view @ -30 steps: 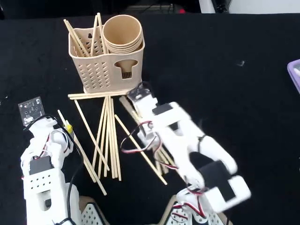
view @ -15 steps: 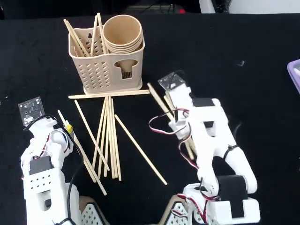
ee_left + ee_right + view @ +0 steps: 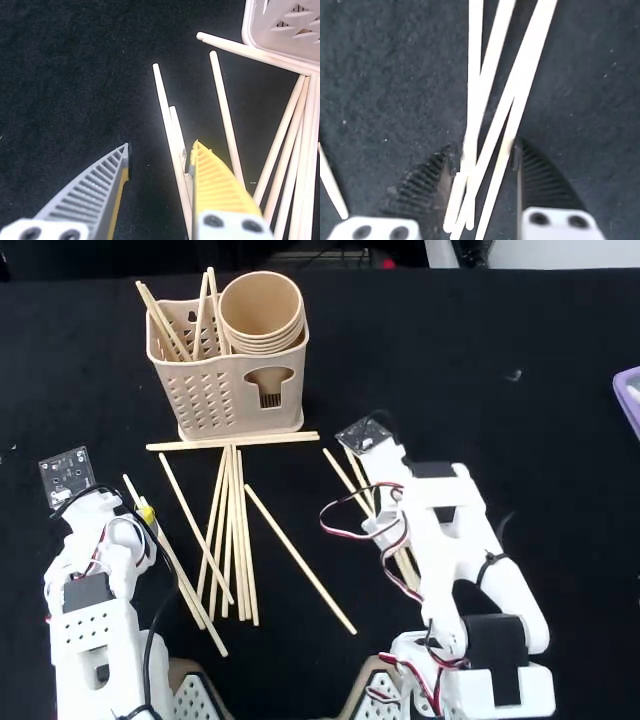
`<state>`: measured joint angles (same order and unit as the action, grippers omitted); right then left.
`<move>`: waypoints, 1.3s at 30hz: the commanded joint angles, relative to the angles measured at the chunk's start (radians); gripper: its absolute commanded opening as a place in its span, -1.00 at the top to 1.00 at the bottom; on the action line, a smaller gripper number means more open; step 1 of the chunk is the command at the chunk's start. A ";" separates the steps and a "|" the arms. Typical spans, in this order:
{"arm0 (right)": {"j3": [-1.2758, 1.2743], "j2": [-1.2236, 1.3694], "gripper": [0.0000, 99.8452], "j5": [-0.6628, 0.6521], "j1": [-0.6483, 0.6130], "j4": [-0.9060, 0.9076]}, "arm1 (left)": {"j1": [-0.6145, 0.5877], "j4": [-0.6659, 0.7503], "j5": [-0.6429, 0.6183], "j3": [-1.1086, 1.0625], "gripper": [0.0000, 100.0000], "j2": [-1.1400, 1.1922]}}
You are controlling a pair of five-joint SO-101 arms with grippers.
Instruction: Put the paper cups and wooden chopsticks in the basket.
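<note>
Since a second ago, your right arm has swung out from the front wall of the cream perforated plastic basket point(image 3: 225, 390) to a spot in front of it, off its cup end. The left arm has not shifted.

Your right claw point(image 3: 482, 146) is partly open around a small bundle of pale wooden chopsticks point(image 3: 476, 60), and they cross one another between the jaws. That crossing looks likely to slip, so make the grip firm. Tip the bundle upright before you reach the rim, aim for the compartment already holding chopsticks beside the stack of tan paper cups point(image 3: 262, 310), and let go only once the lower ends are inside.

Your left claw point(image 3: 160, 145) is partly open over the black cloth-covered bench point(image 3: 520, 500), in front of the basket. Its yellow finger is just beside one of the loose chopsticks point(image 3: 230, 530) fanned out there.

No brand or writing can be read. The basket front has only perforations and a bulb-shaped cutout point(image 3: 270, 385).
</note>
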<state>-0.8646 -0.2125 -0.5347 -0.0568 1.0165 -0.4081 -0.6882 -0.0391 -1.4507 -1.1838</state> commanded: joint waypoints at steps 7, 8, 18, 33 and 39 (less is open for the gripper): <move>0.044 0.154 0.70 -0.005 0.017 -0.129 | -0.007 0.017 -0.009 0.010 0.60 -0.012; 0.065 0.177 0.72 -0.005 0.017 -0.117 | -0.007 0.017 -0.009 0.010 0.60 -0.012; 0.119 0.033 0.98 -0.011 0.011 0.021 | -0.007 0.017 -0.009 0.010 0.60 -0.012; 0.024 -0.036 0.97 -0.167 0.011 0.026 | -0.007 0.017 -0.009 0.010 0.60 -0.012; 0.022 -0.045 0.71 -0.164 -0.041 0.103 | -0.007 0.017 -0.009 0.010 0.60 -0.012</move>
<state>-0.8477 -0.2064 -0.6897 -0.0660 1.0794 -0.4081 -0.6882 -0.0391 -1.4507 -1.1838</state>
